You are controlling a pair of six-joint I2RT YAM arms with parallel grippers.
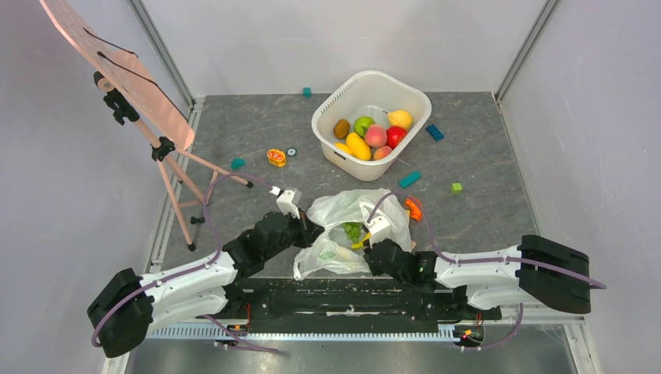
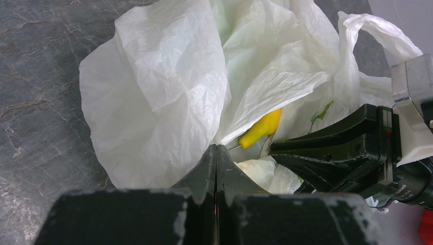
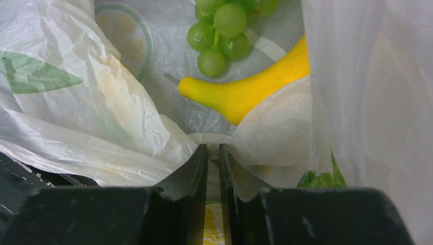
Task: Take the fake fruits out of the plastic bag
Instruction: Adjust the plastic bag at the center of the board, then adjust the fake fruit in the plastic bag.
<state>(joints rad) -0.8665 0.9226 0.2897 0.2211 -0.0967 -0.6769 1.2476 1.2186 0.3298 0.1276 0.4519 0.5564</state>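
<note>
Plastic bag [image 1: 335,209] lies crumpled on the grey surface [image 1: 249,128], just ahead of the arm bases, with its mouth open toward the overhead camera. Inside the bag are two fake fruits. A bunch of green grapes [image 3: 224,30] rests on the bag's inner film beside a printed lemon slice. A yellow banana [image 3: 245,92] lies just below the grapes, one end covered by a fold of film. The left wrist view shows only the banana's tip, between folds.

Left end effector [image 2: 217,153] is at the bag's left edge. Its fingers are pressed fully together, with bag film gripped at the tips. Right end effector [image 3: 213,153] is at the bag's right edge, reaching into the mouth. Its fingers are closed to a thin slit, and nothing is pinched between them. Neither end effector touches a fruit.

White tub [image 1: 335,101] stands on the surface beyond the bag, only a small gap from it. It holds a red apple [image 1: 396,135], a pink peach [image 1: 376,135], a round green fruit [image 1: 364,124] and several other fruits. Small toy blocks [image 1: 409,179] lie scattered on the surface around the tub and bag. An easel stand [image 1: 117,70] with a pink board occupies the far left corner.
</note>
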